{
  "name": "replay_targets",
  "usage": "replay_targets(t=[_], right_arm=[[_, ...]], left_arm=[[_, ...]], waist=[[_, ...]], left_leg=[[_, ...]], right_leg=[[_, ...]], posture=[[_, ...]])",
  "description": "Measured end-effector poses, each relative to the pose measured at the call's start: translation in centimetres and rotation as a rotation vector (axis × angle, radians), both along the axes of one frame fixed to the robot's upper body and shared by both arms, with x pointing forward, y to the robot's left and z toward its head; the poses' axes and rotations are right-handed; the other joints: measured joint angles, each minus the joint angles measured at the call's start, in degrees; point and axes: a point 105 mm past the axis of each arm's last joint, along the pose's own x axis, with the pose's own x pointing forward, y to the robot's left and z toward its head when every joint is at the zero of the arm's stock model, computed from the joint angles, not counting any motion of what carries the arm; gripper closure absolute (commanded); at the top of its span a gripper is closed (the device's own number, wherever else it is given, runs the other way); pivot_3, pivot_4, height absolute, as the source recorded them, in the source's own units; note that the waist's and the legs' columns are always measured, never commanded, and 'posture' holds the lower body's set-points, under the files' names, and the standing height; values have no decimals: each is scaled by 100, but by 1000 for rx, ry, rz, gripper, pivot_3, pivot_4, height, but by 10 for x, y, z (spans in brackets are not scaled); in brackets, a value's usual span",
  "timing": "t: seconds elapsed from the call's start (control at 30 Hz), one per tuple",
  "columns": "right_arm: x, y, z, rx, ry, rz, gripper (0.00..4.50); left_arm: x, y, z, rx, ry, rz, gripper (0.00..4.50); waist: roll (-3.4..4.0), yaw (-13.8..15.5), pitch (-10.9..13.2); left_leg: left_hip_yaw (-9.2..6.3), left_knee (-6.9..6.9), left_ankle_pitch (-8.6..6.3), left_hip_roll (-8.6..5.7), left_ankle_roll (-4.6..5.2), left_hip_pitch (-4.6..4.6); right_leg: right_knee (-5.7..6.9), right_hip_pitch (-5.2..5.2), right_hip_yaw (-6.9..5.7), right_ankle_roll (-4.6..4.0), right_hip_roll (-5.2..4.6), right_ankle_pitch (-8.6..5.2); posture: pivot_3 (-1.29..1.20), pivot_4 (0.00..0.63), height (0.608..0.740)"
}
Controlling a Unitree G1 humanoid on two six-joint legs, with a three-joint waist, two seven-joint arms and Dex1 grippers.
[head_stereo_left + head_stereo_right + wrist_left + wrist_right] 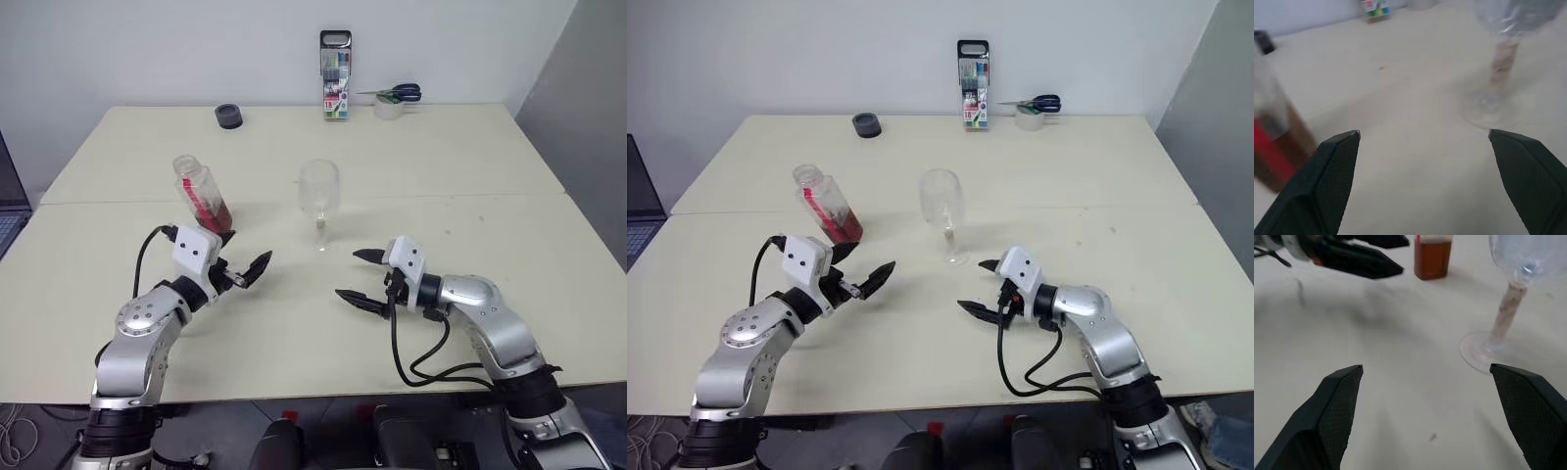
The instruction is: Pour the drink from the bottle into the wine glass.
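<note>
Bottle and wine glass stood apart on the cream table, the bottle uncapped with reddish-brown drink low in it and a red label strip whose writing could not be read. The glass bowl looked empty. Near the bottle, the left gripper hung with fingers spread and nothing held; the right gripper, below the glass, was likewise spread and empty. At the far edge stood a marker case with unreadable print, scissors on a tape roll, and a black cap.
</note>
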Motion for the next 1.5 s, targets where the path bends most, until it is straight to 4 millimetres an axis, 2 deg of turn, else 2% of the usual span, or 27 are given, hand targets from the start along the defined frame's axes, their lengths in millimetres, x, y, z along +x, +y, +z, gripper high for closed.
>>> replay_targets(t=[0.17,0.33,0.4,0.57,0.77,0.93,1.1,1.33,1.5], right_arm=[[-6,2,15,30,-15,-29,65],[-5,-2,20,41,-7,-78,65],[-7,-1,20,50,8,-81,65],[-18,4,25,83,45,-31,65],[-22,3,28,89,56,-10,65],[-21,3,28,92,55,-13,65],[-20,3,29,91,51,-20,65],[-19,3,30,90,46,-30,65],[-19,3,30,90,45,-33,65]], left_arm=[[-4,6,-25,-71,47,135,0],[-2,27,-35,-74,72,246,0],[5,31,-36,-77,77,273,0],[25,47,-19,-63,22,317,0],[41,58,-12,-43,-2,337,0],[54,60,-1,-45,-37,336,0],[62,62,-3,-51,-8,316,0],[75,64,10,-52,-28,297,0],[81,60,10,-51,-23,275,0]], waist=[[-2,78,-1],[-2,118,-1],[-3,151,-1],[-4,159,-2],[-5,161,-2],[-6,158,-2],[-6,157,-2],[-7,158,-2],[-7,158,-2]], left_leg=[[0,2,0,-7,-1,-7],[1,3,0,-10,-1,-6],[0,4,0,-10,-1,-6],[0,5,0,-9,-1,-7],[-2,5,1,-10,-1,-8],[-1,7,1,-10,-1,-9],[-1,7,1,-11,-1,-9],[-2,11,1,-11,-2,-11],[-3,15,1,-11,-2,-12]], right_leg=[[-8,1,-5,1,-11,1],[-8,2,-7,1,-11,1],[-8,3,-11,1,-10,1],[-10,4,-12,1,-10,1],[-10,4,-16,1,-10,1],[-10,4,-15,1,-11,1],[-9,4,-15,1,-11,1],[-9,3,-16,1,-10,1],[-8,3,-18,1,-10,1]], posture=[[0,150,740],[0,150,740],[0,150,740],[0,150,740],[0,150,740],[0,150,740],[0,150,740],[0,150,740],[0,150,740]])
